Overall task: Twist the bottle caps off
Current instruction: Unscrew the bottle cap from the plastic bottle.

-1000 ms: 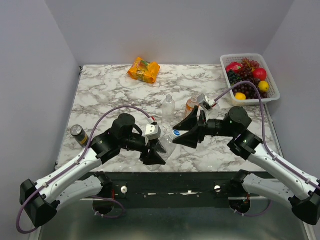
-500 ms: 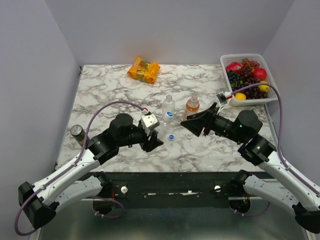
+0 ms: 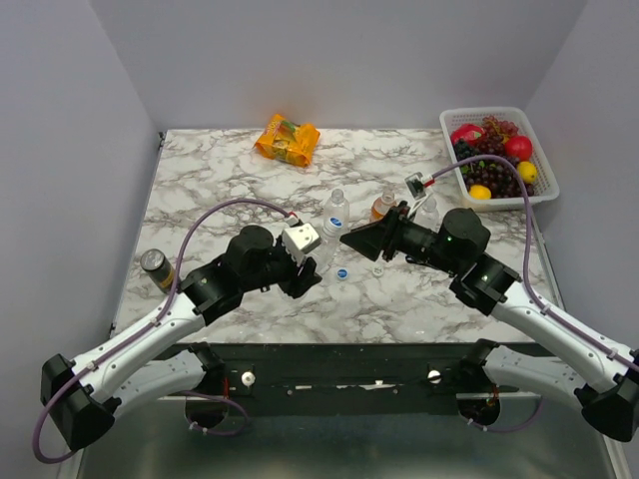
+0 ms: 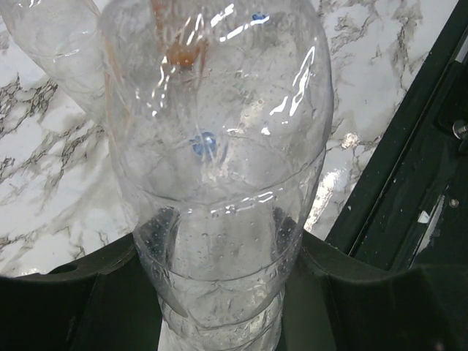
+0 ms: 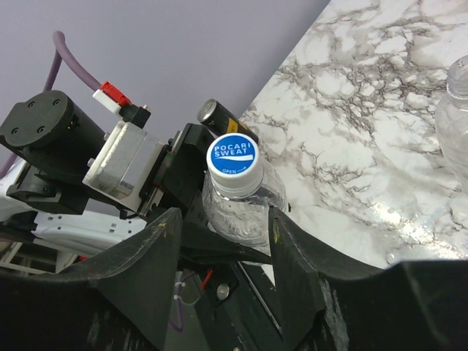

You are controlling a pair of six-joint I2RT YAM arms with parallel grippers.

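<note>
My left gripper [image 3: 308, 271] [image 4: 219, 292] is shut on the lower body of a clear bottle [image 3: 322, 251] [image 4: 219, 168] and holds it tilted off the table. The bottle's blue cap [image 5: 232, 157], printed POCARI SWEAT, is on its neck. My right gripper [image 3: 349, 239] [image 5: 225, 213] is open; its jaws are just short of the bottle's neck, not touching it. A loose blue cap [image 3: 341, 272] and a loose clear cap [image 3: 377, 269] lie on the marble. Two more clear bottles [image 3: 337, 210] [image 3: 427, 212] and the orange bottle [image 3: 383, 208] stand behind.
A dark can [image 3: 155, 267] stands at the table's left edge, also in the right wrist view [image 5: 219, 113]. An orange snack packet [image 3: 288, 138] lies at the back. A white basket [image 3: 544, 185] of fruit stands at the back right.
The right gripper drew back to the right, then came in left again; its jaws are now near the held bottle's cap. The left gripper moved the bottle away from the front edge.
</note>
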